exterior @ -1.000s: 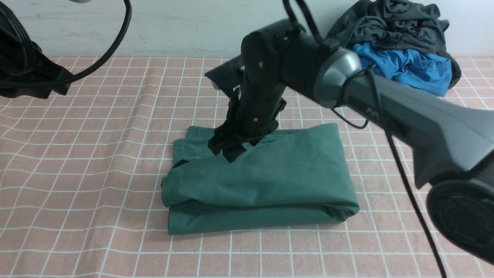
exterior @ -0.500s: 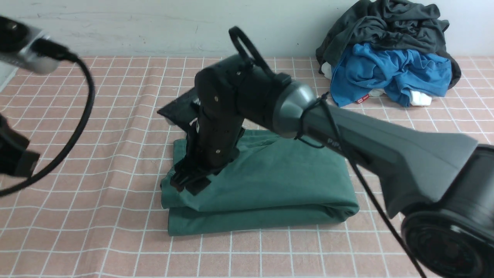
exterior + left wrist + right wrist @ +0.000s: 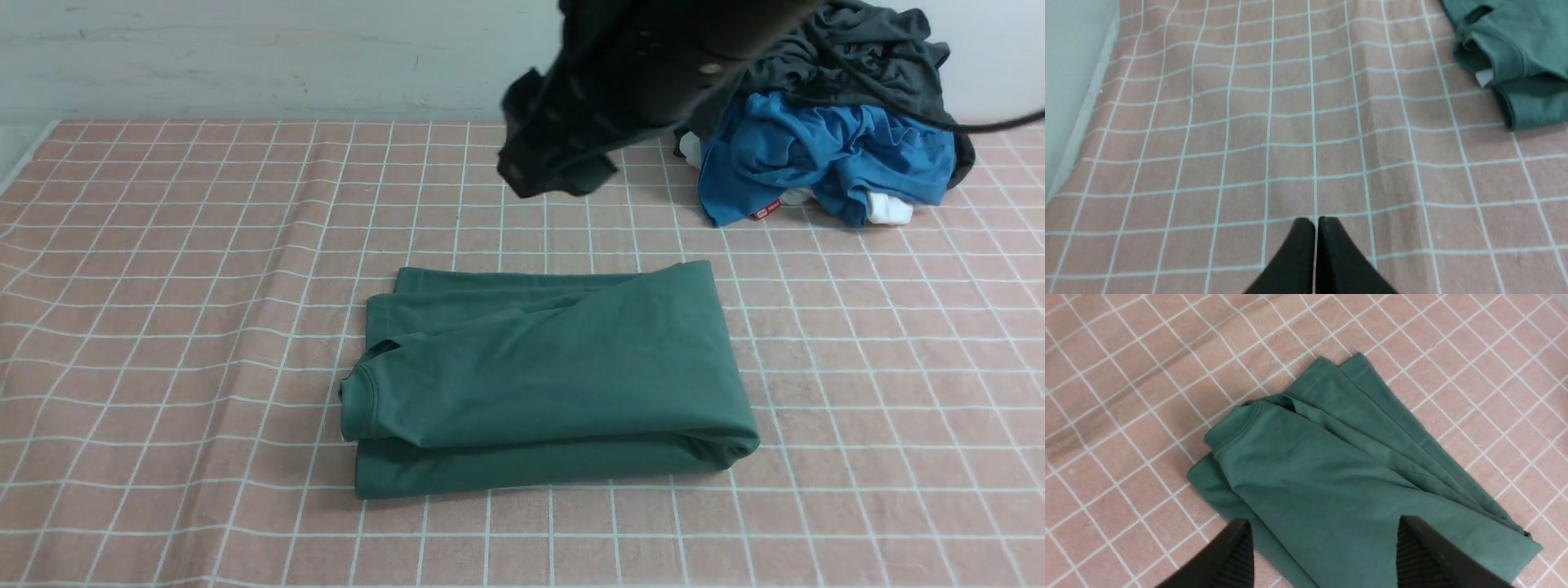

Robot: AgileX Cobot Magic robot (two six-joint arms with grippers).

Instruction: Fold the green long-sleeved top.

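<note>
Front view shows the green long-sleeved top [image 3: 547,376] folded into a thick, roughly rectangular bundle. It lies about midway across the counter [image 3: 163,327], somewhat nearer the near edge than the far one. A pink cloth with a white grid covers the counter. The bundle is in several layers. The upper layers sit slightly askew over the lowest one, and a rounded, stitched edge [image 3: 359,392] bulges out at the end facing the counter's left edge.

The right arm [image 3: 645,65] appears as a dark blur high above the far edge, well clear of the fabric. In the right wrist view, the right tool [image 3: 1325,539] has its jaws spread wide with nothing between them, and the folded bundle is visible below through the gap.

In the left wrist view, the left tool [image 3: 1316,222] is clenched, tips pressed together and empty. It sits over bare checked cloth near the counter's left edge, apart from the bundle. That view also shows a small white patch [image 3: 1484,77] tucked between the layers.

At the far right corner, against the wall [image 3: 245,57], a charcoal-grey garment [image 3: 833,49] is heaped over a bright blue garment [image 3: 816,147] with a red tag [image 3: 765,212].
</note>
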